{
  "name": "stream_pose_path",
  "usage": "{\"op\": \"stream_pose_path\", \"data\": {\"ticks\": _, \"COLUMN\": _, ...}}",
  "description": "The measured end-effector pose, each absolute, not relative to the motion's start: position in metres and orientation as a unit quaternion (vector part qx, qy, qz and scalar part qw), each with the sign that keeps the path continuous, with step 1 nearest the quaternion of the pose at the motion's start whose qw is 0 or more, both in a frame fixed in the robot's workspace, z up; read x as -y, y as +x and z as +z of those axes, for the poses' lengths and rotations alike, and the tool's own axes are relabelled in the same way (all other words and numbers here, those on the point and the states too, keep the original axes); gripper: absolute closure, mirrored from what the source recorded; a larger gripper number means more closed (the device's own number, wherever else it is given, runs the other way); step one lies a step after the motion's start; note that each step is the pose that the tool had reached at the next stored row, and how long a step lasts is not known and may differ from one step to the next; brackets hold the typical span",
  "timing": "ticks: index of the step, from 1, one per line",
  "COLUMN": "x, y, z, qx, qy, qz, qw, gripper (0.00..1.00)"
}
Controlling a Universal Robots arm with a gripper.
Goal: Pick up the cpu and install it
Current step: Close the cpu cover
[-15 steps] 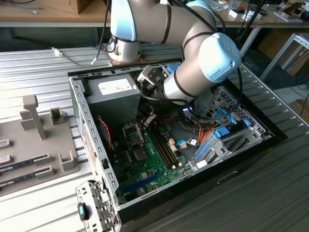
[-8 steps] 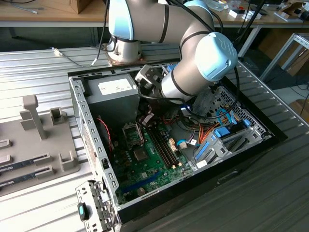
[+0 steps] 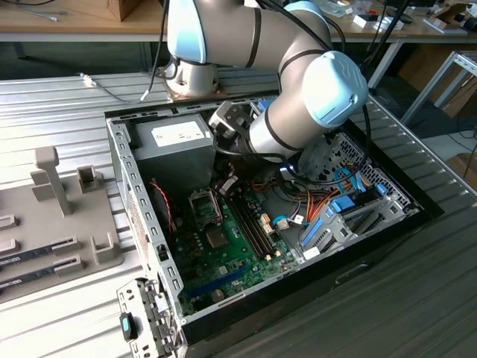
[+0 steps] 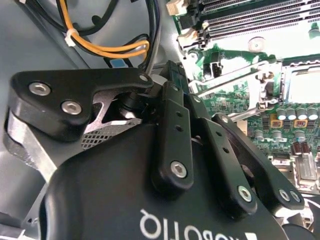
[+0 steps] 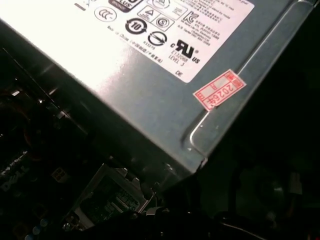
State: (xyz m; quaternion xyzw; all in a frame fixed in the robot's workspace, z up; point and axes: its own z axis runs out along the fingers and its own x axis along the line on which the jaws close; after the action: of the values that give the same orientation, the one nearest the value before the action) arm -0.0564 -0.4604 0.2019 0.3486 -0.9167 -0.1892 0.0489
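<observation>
My gripper (image 3: 226,181) hangs inside the open computer case (image 3: 123,160), just off the grey power-supply box (image 3: 175,142) and above the motherboard (image 3: 223,253). In the second wrist view the black fingers (image 4: 170,115) are drawn together at the gripper (image 4: 161,82) on a thin plate with a green edge and a grey face, which I take to be the cpu (image 4: 172,75). The dark socket frame (image 3: 203,203) lies a little nearer than the gripper, and its lid stands raised (image 4: 300,85). The first wrist view looks onto the power-supply box (image 5: 165,100) from close by.
Orange and black cables (image 4: 110,47) run beside the gripper. Memory slots (image 3: 253,227) lie toward the exterior view's right of the socket, with a drive cage (image 3: 328,160) and more wiring beyond. A grey fixture tray (image 3: 59,216) sits outside the case at the exterior view's left.
</observation>
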Motion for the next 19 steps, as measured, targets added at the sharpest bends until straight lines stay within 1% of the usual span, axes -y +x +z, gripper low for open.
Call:
{"op": "stream_pose_path", "data": {"ticks": 10, "x": 0.4663, "y": -0.0575, "z": 0.2021, "qx": 0.917, "qy": 0.349, "qz": -0.189, "qw": 0.049, "gripper": 0.89}}
{"op": "stream_pose_path", "data": {"ticks": 19, "x": 0.4664, "y": -0.0582, "z": 0.2113, "qx": 0.915, "qy": 0.350, "qz": -0.193, "qw": 0.047, "gripper": 0.89}}
